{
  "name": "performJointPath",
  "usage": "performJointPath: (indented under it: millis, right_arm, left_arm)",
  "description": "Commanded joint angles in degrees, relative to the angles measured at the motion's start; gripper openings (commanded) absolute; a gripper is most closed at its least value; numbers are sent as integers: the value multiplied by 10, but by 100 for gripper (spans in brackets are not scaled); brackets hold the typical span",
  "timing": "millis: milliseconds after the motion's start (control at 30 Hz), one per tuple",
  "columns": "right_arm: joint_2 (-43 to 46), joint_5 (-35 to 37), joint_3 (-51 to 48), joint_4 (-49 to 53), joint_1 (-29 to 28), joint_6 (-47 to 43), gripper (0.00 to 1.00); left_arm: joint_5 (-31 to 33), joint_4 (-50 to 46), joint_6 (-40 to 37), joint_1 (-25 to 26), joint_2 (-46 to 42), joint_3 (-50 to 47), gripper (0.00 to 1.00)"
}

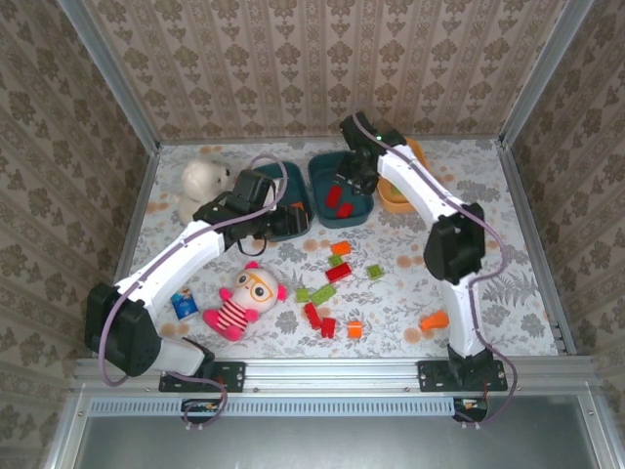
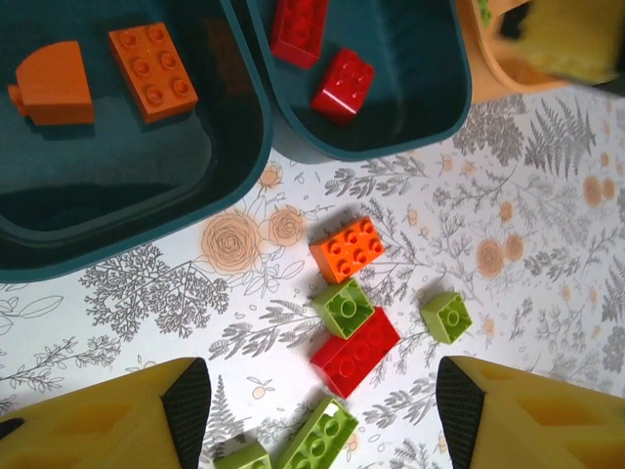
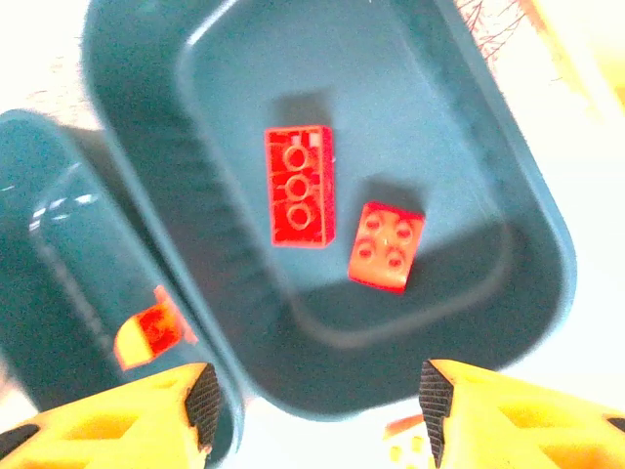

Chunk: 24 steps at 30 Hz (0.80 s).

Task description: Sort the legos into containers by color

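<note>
Two dark teal bins and an orange bin [image 1: 402, 197] stand in a row at the back. The left teal bin [image 2: 117, 210] holds two orange bricks [image 2: 151, 70]. Two red bricks [image 3: 299, 186] lie in the middle teal bin [image 3: 488, 166]. Loose on the table are an orange brick [image 2: 347, 247], a red brick [image 2: 355, 350] and several lime green bricks [image 2: 344, 307]. More red and orange bricks [image 1: 328, 327] lie nearer the front. My left gripper [image 2: 312, 410] hangs open over the front right corner of the left teal bin. My right gripper [image 3: 317, 401] is open over the near rim of the middle bin, holding nothing.
A white plush dog [image 1: 203, 186] sits at the back left. The pink striped doll [image 1: 244, 298] lies front left, beside a small blue item [image 1: 185, 305]. One orange piece [image 1: 435, 319] lies near the right arm's base. Metal-framed walls enclose the table.
</note>
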<state>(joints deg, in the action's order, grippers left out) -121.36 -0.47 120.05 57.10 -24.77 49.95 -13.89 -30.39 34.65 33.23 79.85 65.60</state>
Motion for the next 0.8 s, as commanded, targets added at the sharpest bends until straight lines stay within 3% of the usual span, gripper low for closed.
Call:
performJointPath:
  millis: [0,233,433,600,767]
  right_arm:
    - [123,11,-91,-27,-8,-42,59]
    - [361,16,-347,-88,-10,-74,60]
    - [493,0,-483,-59,-11,-58,60]
    - [519,-22,-549,-46,-12,-57,61]
    - [449,-76,-579,-66,-13,-90,67]
  left_arm:
    - [4,-23,-29,9,-15,9,66]
    - [6,-40,-74,54,-2,30,65]
    - [15,-31,-73,98,18,26,65]
    - [20,-22,-70,128,35,17,63]
    - [27,-17,-70,161,49,8,63]
